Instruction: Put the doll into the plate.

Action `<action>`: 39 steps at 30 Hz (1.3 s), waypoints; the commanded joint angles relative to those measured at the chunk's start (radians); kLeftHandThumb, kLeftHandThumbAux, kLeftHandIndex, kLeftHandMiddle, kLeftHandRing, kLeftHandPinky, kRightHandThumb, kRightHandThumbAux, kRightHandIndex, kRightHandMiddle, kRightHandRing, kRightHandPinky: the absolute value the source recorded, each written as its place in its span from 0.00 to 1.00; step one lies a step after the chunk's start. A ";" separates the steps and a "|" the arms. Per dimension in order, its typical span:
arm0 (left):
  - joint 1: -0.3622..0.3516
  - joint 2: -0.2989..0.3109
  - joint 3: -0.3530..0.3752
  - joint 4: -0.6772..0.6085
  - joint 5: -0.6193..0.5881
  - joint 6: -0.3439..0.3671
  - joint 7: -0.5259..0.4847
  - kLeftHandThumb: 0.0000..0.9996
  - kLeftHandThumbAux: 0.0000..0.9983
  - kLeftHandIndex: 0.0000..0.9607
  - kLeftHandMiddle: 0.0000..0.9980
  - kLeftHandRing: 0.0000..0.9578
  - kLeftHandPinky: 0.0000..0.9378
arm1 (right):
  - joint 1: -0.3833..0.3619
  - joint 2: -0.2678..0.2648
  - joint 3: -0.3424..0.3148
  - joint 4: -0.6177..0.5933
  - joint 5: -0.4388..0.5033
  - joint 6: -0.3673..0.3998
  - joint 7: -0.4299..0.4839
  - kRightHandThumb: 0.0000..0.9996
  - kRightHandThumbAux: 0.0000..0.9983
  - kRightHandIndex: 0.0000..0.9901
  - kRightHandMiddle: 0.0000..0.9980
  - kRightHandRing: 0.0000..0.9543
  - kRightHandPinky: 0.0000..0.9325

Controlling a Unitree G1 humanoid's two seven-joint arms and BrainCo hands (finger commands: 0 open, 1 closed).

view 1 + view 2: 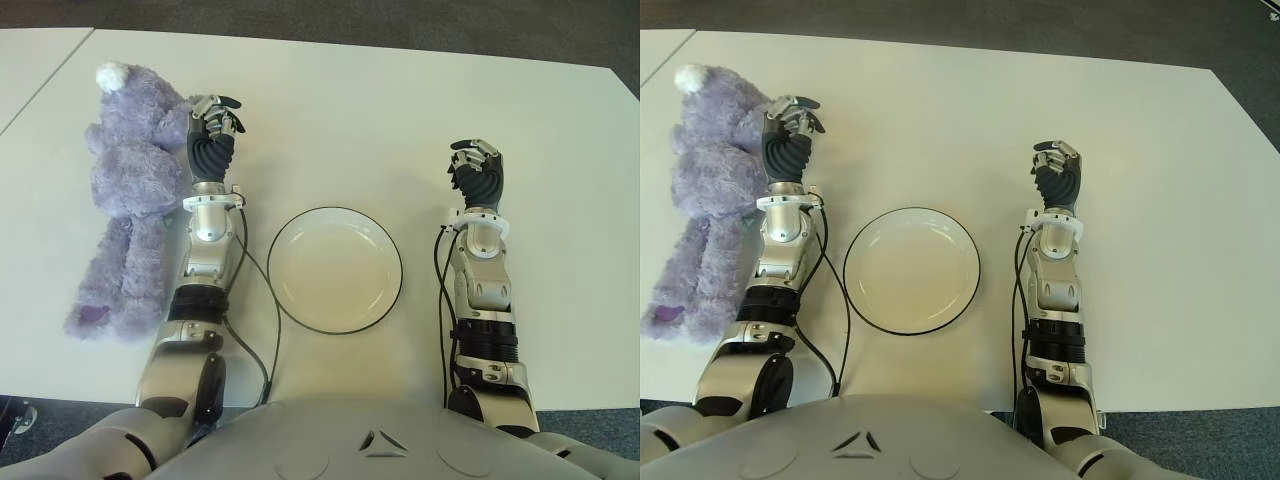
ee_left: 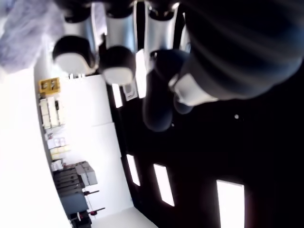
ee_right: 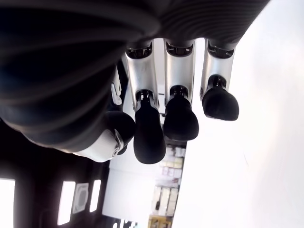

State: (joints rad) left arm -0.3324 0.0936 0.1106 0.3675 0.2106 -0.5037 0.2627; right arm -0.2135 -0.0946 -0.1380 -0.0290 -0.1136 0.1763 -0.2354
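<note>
A purple plush doll [image 1: 135, 180] with a white tuft on its head lies on its back on the white table [image 1: 350, 120], at the left. My left hand [image 1: 213, 125] stands upright just right of the doll's head and arm, close against the fur. Its fingers [image 2: 73, 54] are loosely bent with nothing inside them, and purple fur [image 2: 23, 38] shows beside them in the left wrist view. A white plate [image 1: 335, 312] with a dark rim lies empty at the middle front, between my forearms. My right hand [image 1: 477, 170] is right of the plate, its fingers [image 3: 149, 137] relaxed and holding nothing.
Black cables [image 1: 262, 290] run along both forearms, the left one passing close to the plate's rim. The table's far edge [image 1: 400, 48] meets dark floor. A seam [image 1: 45, 75] to a second table shows at the far left.
</note>
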 commanded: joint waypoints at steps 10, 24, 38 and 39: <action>0.069 0.042 -0.026 -0.170 0.154 0.008 0.064 0.72 0.70 0.46 0.88 0.94 0.96 | -0.002 -0.007 -0.003 0.027 0.000 -0.012 0.015 0.72 0.71 0.44 0.74 0.80 0.84; 0.103 0.054 -0.029 -0.275 0.398 0.046 0.289 0.72 0.70 0.46 0.87 0.92 0.92 | 0.002 -0.010 -0.005 0.024 0.000 -0.012 0.017 0.72 0.71 0.44 0.74 0.81 0.84; 0.051 0.118 -0.017 -0.251 0.689 0.119 0.722 0.81 0.67 0.47 0.62 0.74 0.73 | -0.003 -0.015 -0.008 0.034 0.008 -0.023 0.032 0.72 0.71 0.44 0.73 0.80 0.84; 0.053 0.127 -0.013 -0.247 0.703 0.145 0.735 0.82 0.67 0.47 0.60 0.72 0.71 | -0.004 -0.015 -0.008 0.036 0.007 -0.023 0.032 0.72 0.71 0.44 0.73 0.80 0.84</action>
State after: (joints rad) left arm -0.2771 0.1834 0.0856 0.0999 0.8669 -0.4105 0.9410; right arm -0.2161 -0.1054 -0.1387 -0.0104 -0.1127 0.1598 -0.2080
